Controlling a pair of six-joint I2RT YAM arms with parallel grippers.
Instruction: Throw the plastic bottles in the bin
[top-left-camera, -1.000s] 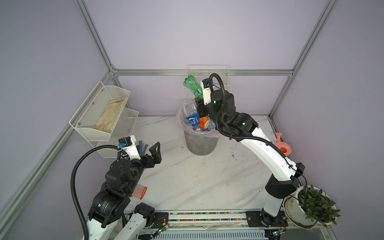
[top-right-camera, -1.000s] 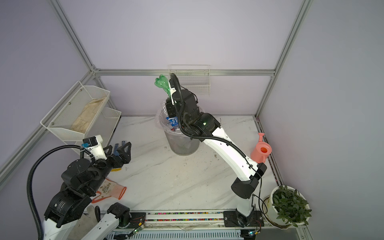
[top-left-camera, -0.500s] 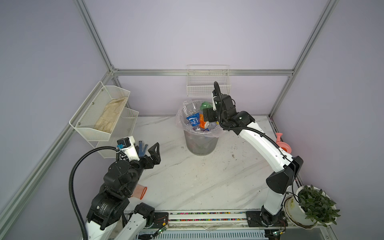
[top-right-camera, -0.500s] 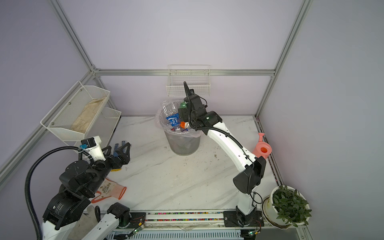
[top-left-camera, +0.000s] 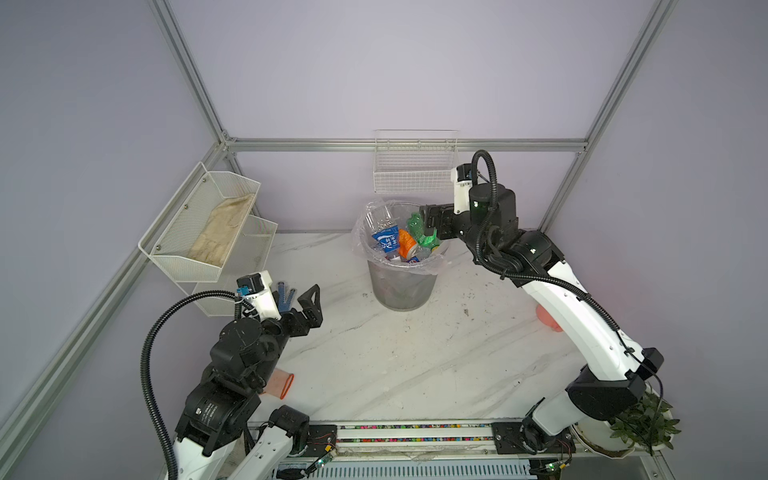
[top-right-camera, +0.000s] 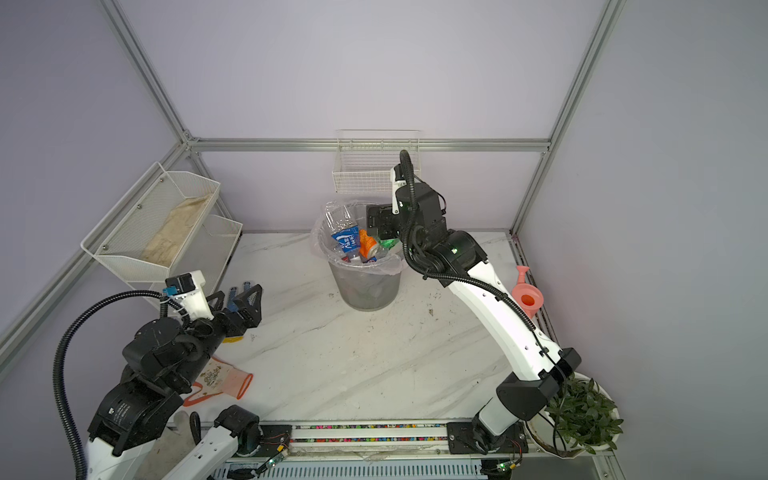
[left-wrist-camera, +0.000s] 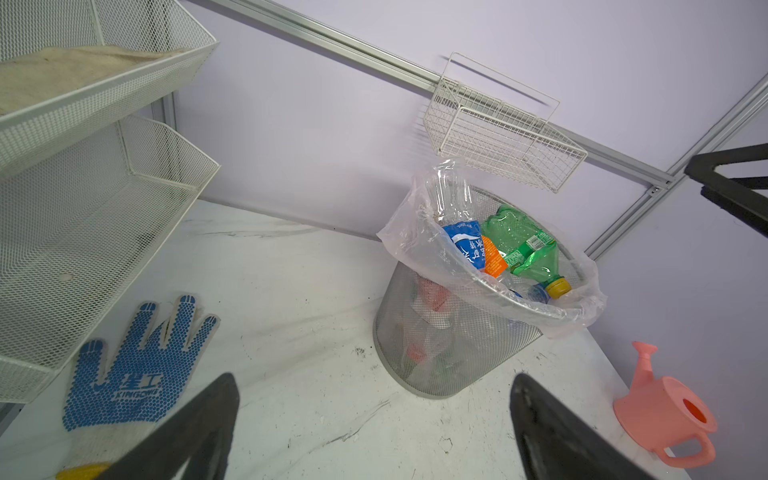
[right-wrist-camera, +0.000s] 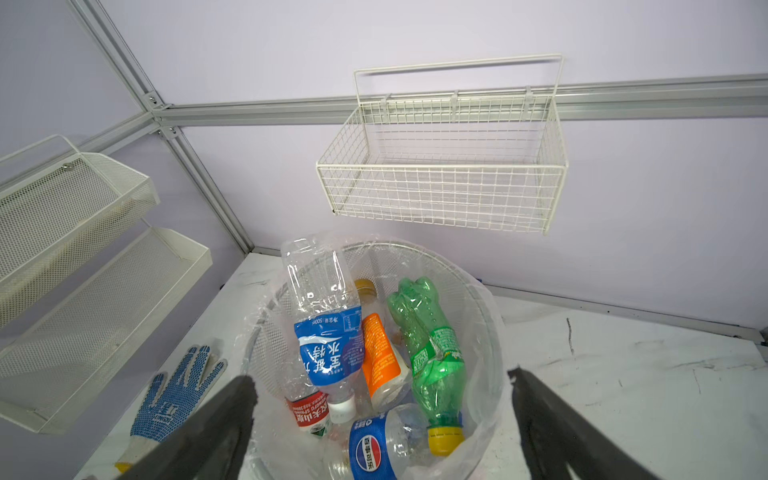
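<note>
The bin (top-left-camera: 401, 286) (top-right-camera: 365, 286) is a grey mesh wastebasket lined with a clear bag, standing at the back of the marble table. Several plastic bottles fill it to the top: a green bottle (right-wrist-camera: 432, 349) (left-wrist-camera: 523, 245), a clear one with a blue label (right-wrist-camera: 328, 349) (top-left-camera: 384, 239) and an orange-labelled one (right-wrist-camera: 380, 361) (top-right-camera: 368, 245). My right gripper (top-left-camera: 432, 222) (top-right-camera: 378, 222) (right-wrist-camera: 380, 378) hovers over the bin's right rim, open and empty. My left gripper (top-left-camera: 299, 297) (top-right-camera: 235, 297) (left-wrist-camera: 374, 380) is open and empty over the table, left of the bin.
A pink watering can (top-right-camera: 527, 295) (left-wrist-camera: 665, 419) stands at the table's right edge. A blue-dotted glove (left-wrist-camera: 129, 374) lies under the white mesh shelves (top-left-camera: 208, 224) on the left wall. An orange-cuffed glove (top-right-camera: 224, 376) lies front left. A wire basket (top-left-camera: 415, 170) hangs behind the bin; a potted plant (top-right-camera: 582, 411) sits front right.
A second ago my right gripper held the green bottle above the bin. It opened, the bottle dropped in, and the arm drew back to the right. The left arm barely moved.
</note>
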